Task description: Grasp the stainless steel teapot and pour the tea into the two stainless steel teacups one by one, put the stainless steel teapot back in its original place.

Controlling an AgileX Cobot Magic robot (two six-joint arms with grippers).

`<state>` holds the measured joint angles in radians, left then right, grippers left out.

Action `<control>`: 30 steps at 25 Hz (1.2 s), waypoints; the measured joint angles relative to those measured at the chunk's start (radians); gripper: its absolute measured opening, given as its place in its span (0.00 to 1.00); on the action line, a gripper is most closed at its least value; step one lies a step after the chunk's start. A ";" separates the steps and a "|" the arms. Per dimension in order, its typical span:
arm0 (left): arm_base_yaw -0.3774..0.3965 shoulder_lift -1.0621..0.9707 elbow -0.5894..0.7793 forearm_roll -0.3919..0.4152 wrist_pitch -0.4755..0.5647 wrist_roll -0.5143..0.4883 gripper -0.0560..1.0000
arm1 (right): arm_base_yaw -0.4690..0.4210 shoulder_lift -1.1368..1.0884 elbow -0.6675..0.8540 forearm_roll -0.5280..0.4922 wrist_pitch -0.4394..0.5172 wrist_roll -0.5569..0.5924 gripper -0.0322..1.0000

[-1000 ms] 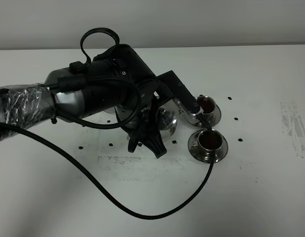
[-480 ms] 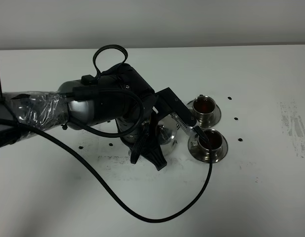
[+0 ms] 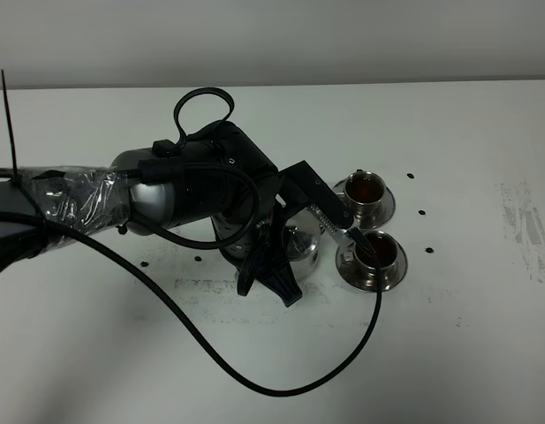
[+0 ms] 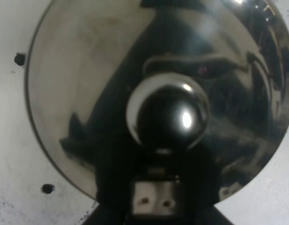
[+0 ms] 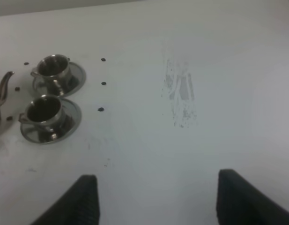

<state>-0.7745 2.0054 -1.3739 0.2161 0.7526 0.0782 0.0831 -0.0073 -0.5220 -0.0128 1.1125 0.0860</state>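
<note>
My left gripper (image 3: pixel 276 263) is shut on the stainless steel teapot (image 3: pixel 298 246), which the arm mostly hides. In the left wrist view the teapot's lid (image 4: pixel 88 93) and round knob (image 4: pixel 167 110) fill the frame, with the gripper (image 4: pixel 153 206) at its edge. The spout (image 5: pixel 3 84) points toward the two stainless steel teacups. The far teacup (image 3: pixel 367 189) and the near teacup (image 3: pixel 374 253) stand on saucers and both hold reddish-brown tea. The original place is hidden. My right gripper (image 5: pixel 157 180) hangs open over bare table, well to the right of the teacups (image 5: pixel 43 112).
A black cable (image 3: pixel 298 382) loops across the table in front of the near teacup. Small black dots (image 3: pixel 421 213) mark the tabletop around the teacups. A grey smudge (image 3: pixel 524 221) lies toward the right edge.
The left arm has lowered the teapot a little. The spout has come down beside the teacups.
</note>
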 joint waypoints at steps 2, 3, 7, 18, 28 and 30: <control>0.000 0.000 0.000 -0.001 0.001 0.000 0.23 | 0.000 0.000 0.000 0.000 0.000 0.000 0.54; 0.000 0.000 0.000 -0.001 0.001 0.001 0.23 | 0.000 0.000 0.000 0.000 0.000 0.000 0.54; 0.001 0.000 0.000 -0.001 0.001 0.001 0.23 | 0.000 0.000 0.000 0.000 0.000 0.000 0.54; 0.089 -0.087 0.000 -0.005 0.006 -0.018 0.23 | 0.000 0.000 0.000 0.000 0.000 0.000 0.54; 0.286 -0.103 -0.001 -0.011 -0.063 -0.060 0.23 | 0.000 0.000 0.000 0.000 0.000 0.000 0.54; 0.315 -0.095 -0.023 -0.013 -0.060 -0.062 0.23 | 0.000 0.000 0.000 0.000 0.000 0.000 0.54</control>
<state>-0.4594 1.9102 -1.3967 0.2027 0.6926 0.0160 0.0831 -0.0073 -0.5220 -0.0128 1.1125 0.0860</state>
